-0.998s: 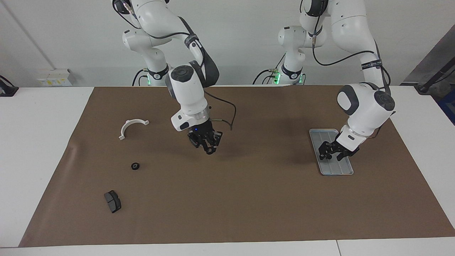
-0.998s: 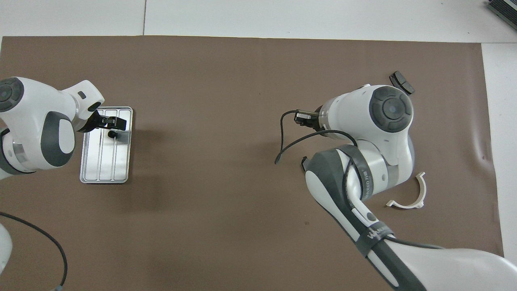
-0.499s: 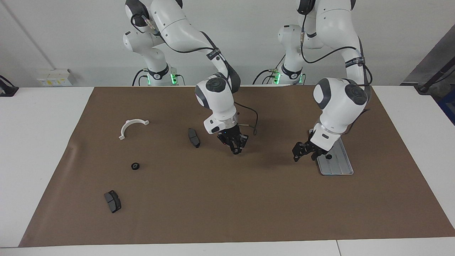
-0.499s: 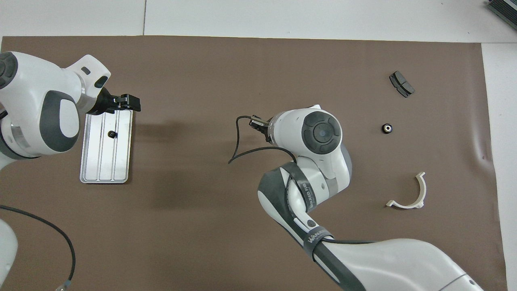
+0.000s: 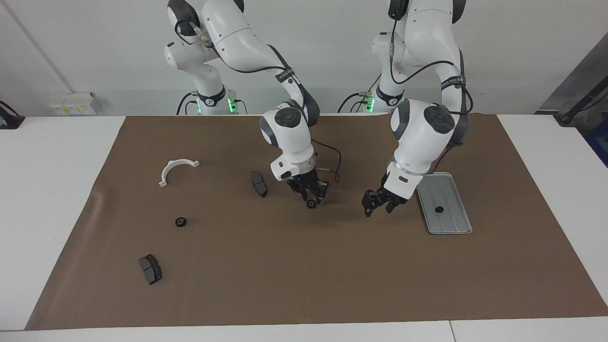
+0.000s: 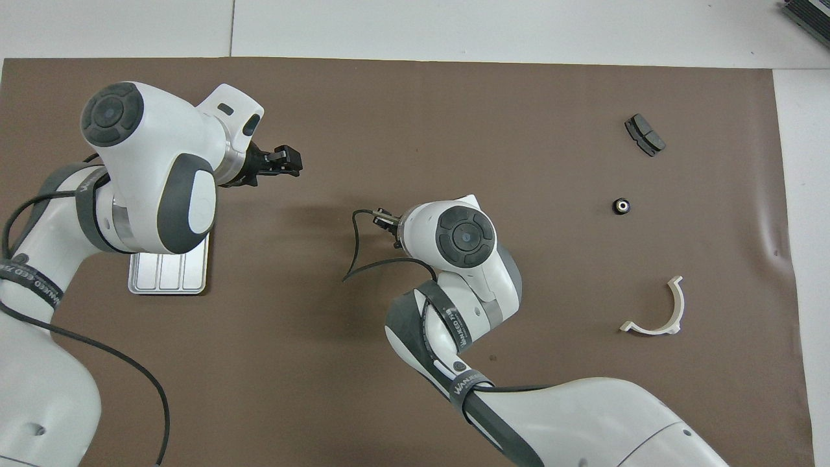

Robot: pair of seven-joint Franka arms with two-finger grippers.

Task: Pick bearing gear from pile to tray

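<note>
The silver tray (image 5: 451,216) lies at the left arm's end of the table with one small black gear (image 5: 439,209) in it. In the overhead view only one end of the tray (image 6: 168,280) shows under the left arm. My right gripper (image 5: 312,200) hangs over the mat's middle, opening to let go of a small black gear (image 5: 311,204); its wrist hides it from overhead. My left gripper (image 5: 377,205) is open and empty over the mat between the tray and the right gripper, and it also shows in the overhead view (image 6: 285,161). Another gear (image 5: 180,221) lies in the pile.
The pile is spread over the right arm's end of the table: a white half-ring bracket (image 5: 176,169), a dark brake pad (image 5: 150,269) farthest from the robots, and a second brake pad (image 5: 259,184) beside the right gripper. A brown mat (image 5: 304,285) covers the table.
My left gripper has left a gear in the tray and moved off it toward the table's middle. My right gripper has moved from the pile toward the middle, uncovering a brake pad.
</note>
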